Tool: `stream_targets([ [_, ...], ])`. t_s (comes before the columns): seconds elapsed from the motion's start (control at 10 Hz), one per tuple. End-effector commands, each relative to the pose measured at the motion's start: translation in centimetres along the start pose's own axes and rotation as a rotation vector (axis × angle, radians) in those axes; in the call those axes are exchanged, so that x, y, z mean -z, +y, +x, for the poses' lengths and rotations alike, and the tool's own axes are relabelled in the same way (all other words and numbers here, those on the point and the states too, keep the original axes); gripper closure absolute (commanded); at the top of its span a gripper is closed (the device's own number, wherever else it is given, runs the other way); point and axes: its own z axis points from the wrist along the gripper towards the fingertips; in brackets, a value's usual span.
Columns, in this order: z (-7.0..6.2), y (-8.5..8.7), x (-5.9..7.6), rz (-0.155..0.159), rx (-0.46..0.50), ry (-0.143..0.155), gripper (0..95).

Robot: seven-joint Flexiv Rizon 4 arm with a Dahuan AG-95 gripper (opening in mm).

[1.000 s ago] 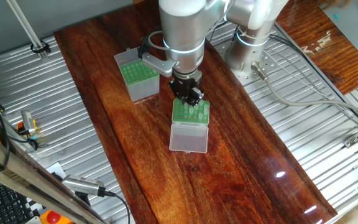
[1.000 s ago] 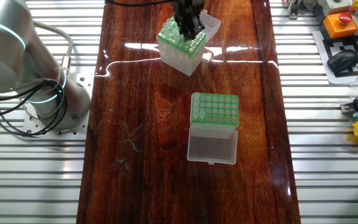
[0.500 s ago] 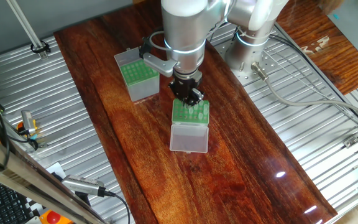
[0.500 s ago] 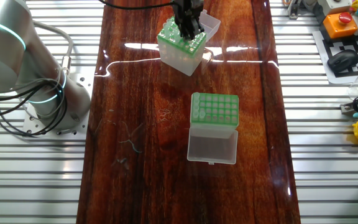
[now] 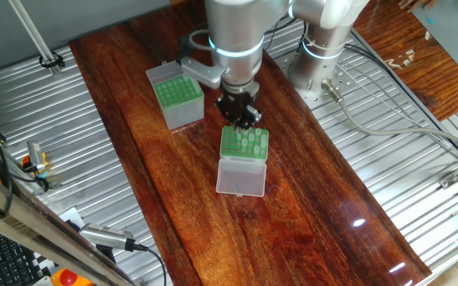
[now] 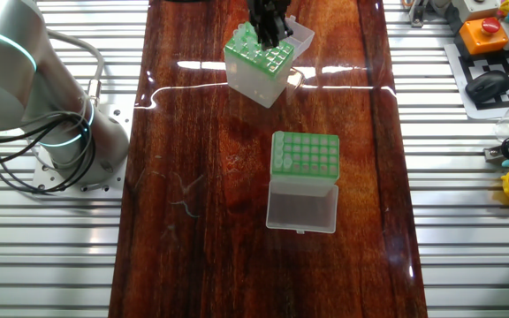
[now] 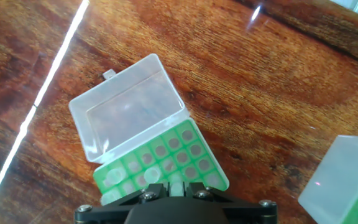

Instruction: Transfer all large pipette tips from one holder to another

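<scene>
In one fixed view the end effector (image 5: 239,119) hangs just above the far edge of the clear-lidded box (image 5: 243,144), whose open lid (image 5: 241,176) lies flat toward the camera. The grey box (image 5: 176,97) stands well apart to the left on the tabletop (image 5: 165,199). The fingers are nearly shut.

The other fixed view shows what the first hides: whitish pipette tips (image 6: 278,159) fill one side column of the grey box, and several more stand in the clear-lidded box, which the end effector (image 6: 269,26) partly blocks from this side.

The hand view looks straight down on the green rack (image 7: 160,163), with tips (image 7: 112,179) visible at its lower left; the housing covers the fingertips, so whether they hold a tip stays unclear.

Against a second ago, the end effector sits higher above the rack.
</scene>
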Motion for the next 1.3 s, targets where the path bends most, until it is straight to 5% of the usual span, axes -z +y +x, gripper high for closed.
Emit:
stream_targets([
  [0.1,-0.2,0.0,2.0,-0.002,0.010,0.002,95.0],
  [0.5,-0.4,0.5,6.1,0.000,0.025,0.008,95.0],
  [1.3,1.2,0.8,9.7,-0.010,0.058,-0.003,95.0],
])
